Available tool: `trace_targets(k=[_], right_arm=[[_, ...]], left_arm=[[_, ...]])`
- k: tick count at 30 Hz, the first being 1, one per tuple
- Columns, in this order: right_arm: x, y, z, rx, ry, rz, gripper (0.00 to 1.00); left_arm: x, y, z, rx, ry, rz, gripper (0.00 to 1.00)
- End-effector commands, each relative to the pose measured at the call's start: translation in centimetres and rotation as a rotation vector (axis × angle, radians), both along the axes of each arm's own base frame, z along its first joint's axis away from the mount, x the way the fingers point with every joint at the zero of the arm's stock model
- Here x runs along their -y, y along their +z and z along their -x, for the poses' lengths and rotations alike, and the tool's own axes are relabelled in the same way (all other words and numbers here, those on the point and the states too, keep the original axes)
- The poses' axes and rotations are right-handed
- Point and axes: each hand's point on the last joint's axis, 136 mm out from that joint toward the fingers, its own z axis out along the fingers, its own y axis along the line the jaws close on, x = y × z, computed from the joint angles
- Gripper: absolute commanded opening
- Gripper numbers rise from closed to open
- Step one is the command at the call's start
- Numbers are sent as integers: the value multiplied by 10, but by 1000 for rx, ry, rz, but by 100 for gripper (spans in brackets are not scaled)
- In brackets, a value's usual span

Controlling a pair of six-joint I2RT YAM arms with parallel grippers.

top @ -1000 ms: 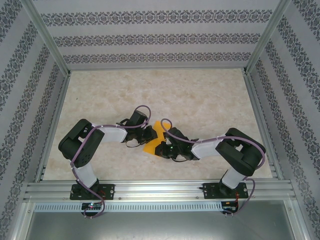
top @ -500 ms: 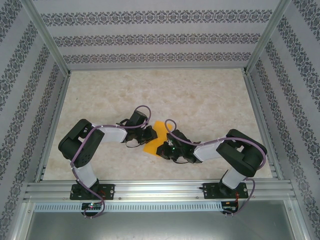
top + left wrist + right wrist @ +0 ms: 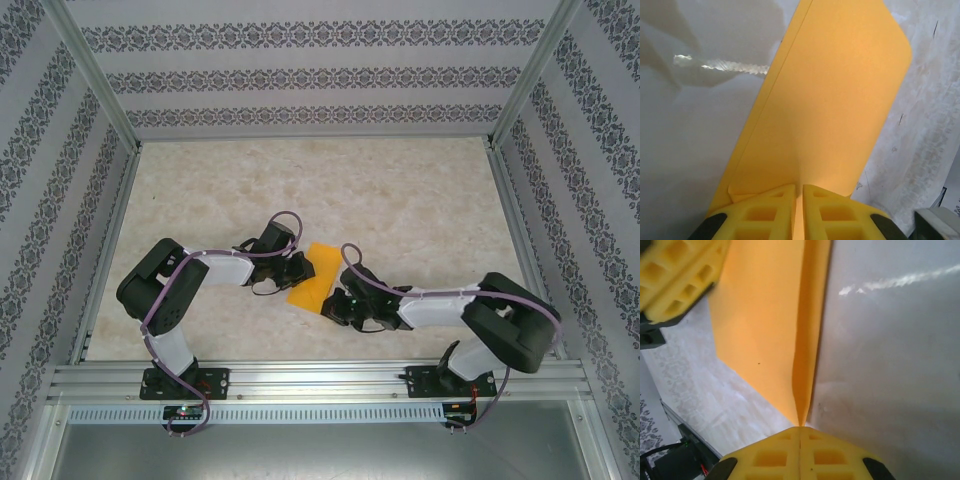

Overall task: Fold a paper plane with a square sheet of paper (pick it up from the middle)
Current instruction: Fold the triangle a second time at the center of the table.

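Left end effector [image 3: 798,192] presses on the middle of the folded sheet and right end effector [image 3: 800,429] is at its near right corner; bare table [image 3: 420,200] surrounds it.

**Materials and finishes.** The square sheet of paper [image 3: 840,100] was thin orange-yellow paper, matt and smooth, with crisp creases. The left gripper [image 3: 798,190] and the right gripper [image 3: 800,430] had fingers [image 3: 765,215] of a yellow moulded material, matt, with a pocketed lattice face (whether plastic or foam could not be told). The table [image 3: 400,190] had a smooth, marbled beige top that carried glossy highlights in the wrist views. The frame rails [image 3: 320,380] were bare, dull-silver metal. The arm shells [image 3: 165,290] were matt black and white plastic. The walls [image 3: 300,75] bore a matt printed pattern.
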Motion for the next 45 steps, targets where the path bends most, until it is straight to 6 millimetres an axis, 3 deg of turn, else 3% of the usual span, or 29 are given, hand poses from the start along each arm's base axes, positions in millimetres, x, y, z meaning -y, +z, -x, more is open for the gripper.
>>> trace_targets(k=[1,6,10,15,21,25,31,33,38,45], right_arm=[[2,26,-14,85,-15,24,8],[-17,45,-33,127,-6,-36,11],[-37,34,-42,101,18,-39,10],[-30,-7,-43,47,-11,20,8],[-14,-41,-23,-24,-27,36,8],[-8,-51,-12,-53,-34,43,8],[-8,-56,-11,-54,-24,48,5],[-9,-56,-12,-52,-23,48,5],[-10,-54,-13,-41,-22,48,4],[-3,-55,-10,-42,-27,75,3]], left_arm=[[-20,-32,23,-71,0,-112,16],[-19,-31,23,-73,1,-108,16],[-18,-29,22,-71,-1,-106,16],[-18,-27,21,-65,-3,-104,16],[-16,-25,20,-56,-10,-99,16],[-12,-15,16,-32,-19,-83,18],[3,25,11,17,-47,18,19],[4,28,14,6,-50,31,18],[5,14,19,-19,-60,20,17],[-4,-9,8,-14,-16,-43,15]])
